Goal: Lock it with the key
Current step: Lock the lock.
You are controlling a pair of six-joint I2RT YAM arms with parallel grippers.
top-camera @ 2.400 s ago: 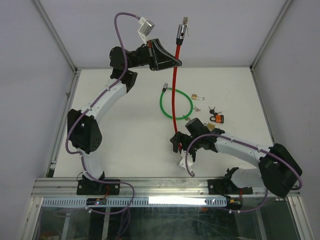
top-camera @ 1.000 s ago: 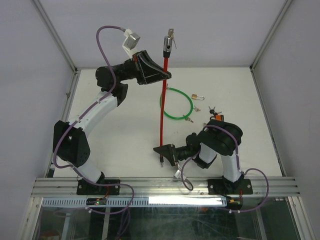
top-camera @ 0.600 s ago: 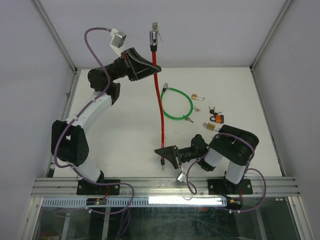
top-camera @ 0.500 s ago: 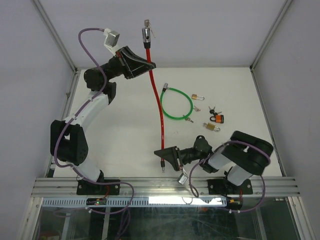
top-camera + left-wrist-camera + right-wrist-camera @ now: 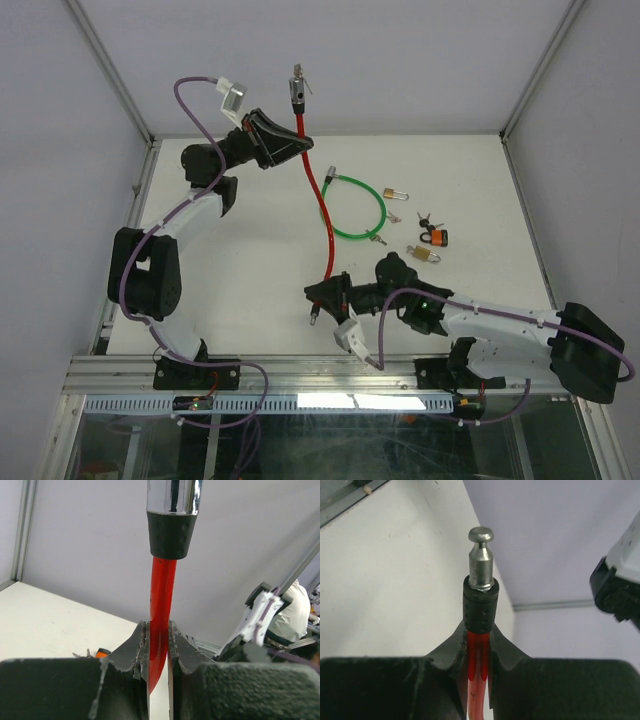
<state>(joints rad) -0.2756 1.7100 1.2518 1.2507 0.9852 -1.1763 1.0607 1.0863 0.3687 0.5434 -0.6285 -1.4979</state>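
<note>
A red cable lock (image 5: 322,205) hangs between both grippers. My left gripper (image 5: 298,146) is raised at the back and shut on the red cable (image 5: 160,605), just below the black collar and chrome lock head (image 5: 173,495). In the top view a small metal piece that looks like the key (image 5: 301,72) sticks out of the lock head (image 5: 297,95). My right gripper (image 5: 326,293), low over the near table, is shut on the cable's other end (image 5: 480,655). The black collar and steel locking pin (image 5: 481,555) protrude beyond its fingers.
A green cable lock (image 5: 352,208) lies coiled on the white table (image 5: 250,250). To its right lie a brass padlock (image 5: 395,192), loose keys (image 5: 425,217), an orange padlock (image 5: 436,237) and another brass padlock (image 5: 422,254). Frame posts stand at the table's corners.
The right gripper closed on the cable's pin end, and its arm reached further left and rose. The left gripper shifted leftward with the lock head, and the cable now bows.
</note>
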